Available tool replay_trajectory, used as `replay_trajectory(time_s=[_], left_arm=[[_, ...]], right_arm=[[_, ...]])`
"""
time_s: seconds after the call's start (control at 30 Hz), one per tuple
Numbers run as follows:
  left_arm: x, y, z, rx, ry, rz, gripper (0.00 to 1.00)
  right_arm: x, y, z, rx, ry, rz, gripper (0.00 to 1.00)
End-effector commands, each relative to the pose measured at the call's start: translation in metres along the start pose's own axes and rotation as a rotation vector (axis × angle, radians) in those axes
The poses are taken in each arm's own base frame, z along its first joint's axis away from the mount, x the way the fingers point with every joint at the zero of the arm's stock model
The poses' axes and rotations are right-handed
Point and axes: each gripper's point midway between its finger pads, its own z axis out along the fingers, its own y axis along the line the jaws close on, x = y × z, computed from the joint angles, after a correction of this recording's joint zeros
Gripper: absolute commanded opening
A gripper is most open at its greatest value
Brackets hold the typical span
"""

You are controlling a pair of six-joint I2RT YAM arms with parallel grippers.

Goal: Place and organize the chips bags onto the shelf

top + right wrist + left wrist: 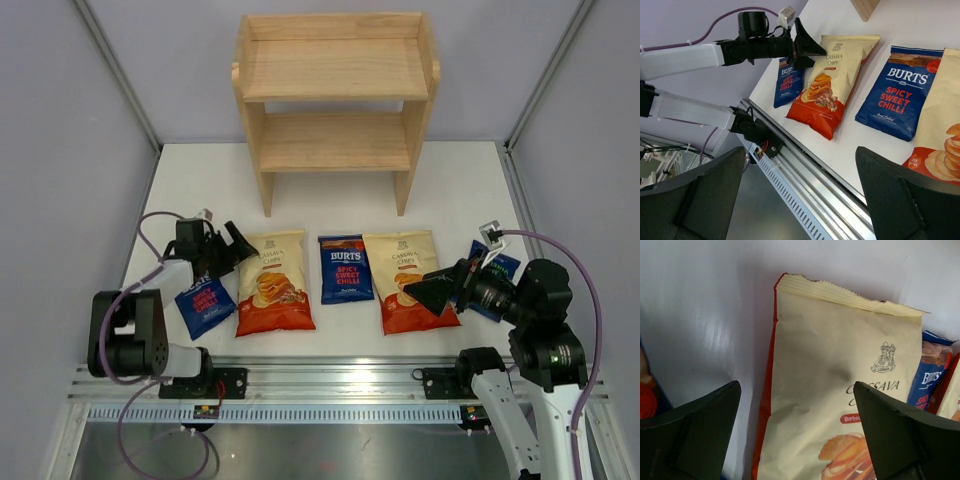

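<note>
Five chips bags lie in a row on the white table. From the left they are a Burts bag [205, 305], a Cassava bag [272, 283], a "Spicy Sweet Chilli" Burts bag [346, 268], a second Cassava bag [410, 280] and a Burts bag [497, 272] mostly hidden by the right arm. The wooden shelf [335, 70] stands behind them with no bags on it. My left gripper [228, 243] is open and empty over the left Cassava bag's [840, 405] top left corner. My right gripper [420, 283] is open and empty above the right Cassava bag's [945, 145] near part.
The aluminium rail [340, 385] runs along the table's near edge, and it also shows in the right wrist view [805, 165]. Grey walls close in both sides. Bare white table [330, 215] lies between the bags and the shelf.
</note>
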Motion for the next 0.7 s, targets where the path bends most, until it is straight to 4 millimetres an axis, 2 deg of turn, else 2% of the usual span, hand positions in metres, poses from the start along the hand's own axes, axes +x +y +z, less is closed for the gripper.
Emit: replay_trajectory(time_s=[0.0,0.03,0.1,0.13,0.2,0.27,0.3,0.37,0.4,0.47,0.53,0.6,0.67], left_arm=[[-0.017,-0.017,0.011,0.116,-0.039,0.066,0.99],[-0.013,-0.009,0.016,0.095,-0.019,0.050,0.99],[-0.011,-0.008,0.020,0.117,-0.008,0.046,0.98],[-0.003,-0.004,0.023,0.115,0.015,0.029,0.96],[0.001,-0.009,0.026,0.154,0.033,0.025,0.85],[0.006,-0.008,0.028,0.162,0.053,0.005,0.79],[0.007,-0.009,0.029,0.167,0.052,-0.004,0.70],[0.012,-0.007,0.030,0.171,0.066,-0.014,0.59],[0.012,-0.007,0.031,0.179,0.062,-0.016,0.50],[0.013,-0.008,0.030,0.183,0.059,-0.024,0.43],[0.014,-0.008,0.027,0.183,0.049,-0.031,0.31],[0.013,-0.010,0.022,0.188,0.027,-0.032,0.26],[0.007,-0.019,0.011,0.216,-0.020,-0.045,0.18]], right_arm=[[-0.004,0.011,0.003,-0.075,0.008,-0.012,0.99],[-0.004,0.012,0.004,-0.085,0.008,-0.016,1.00],[-0.003,0.012,0.004,-0.088,0.009,-0.013,0.99],[-0.004,0.012,0.005,-0.091,0.006,-0.011,0.99],[-0.004,0.010,0.007,-0.089,0.003,-0.005,1.00],[-0.005,0.008,0.008,-0.088,-0.001,0.003,1.00],[-0.004,0.008,0.009,-0.089,0.001,0.010,0.99],[-0.003,0.007,0.009,-0.090,0.002,0.016,1.00],[-0.003,0.008,0.009,-0.092,-0.001,0.014,1.00],[-0.003,0.007,0.009,-0.088,-0.001,0.018,0.99],[-0.004,0.007,0.009,-0.086,-0.006,0.015,0.99],[-0.003,0.004,0.011,-0.081,-0.002,0.034,0.99],[-0.001,-0.002,0.016,-0.087,-0.003,0.053,0.99]])
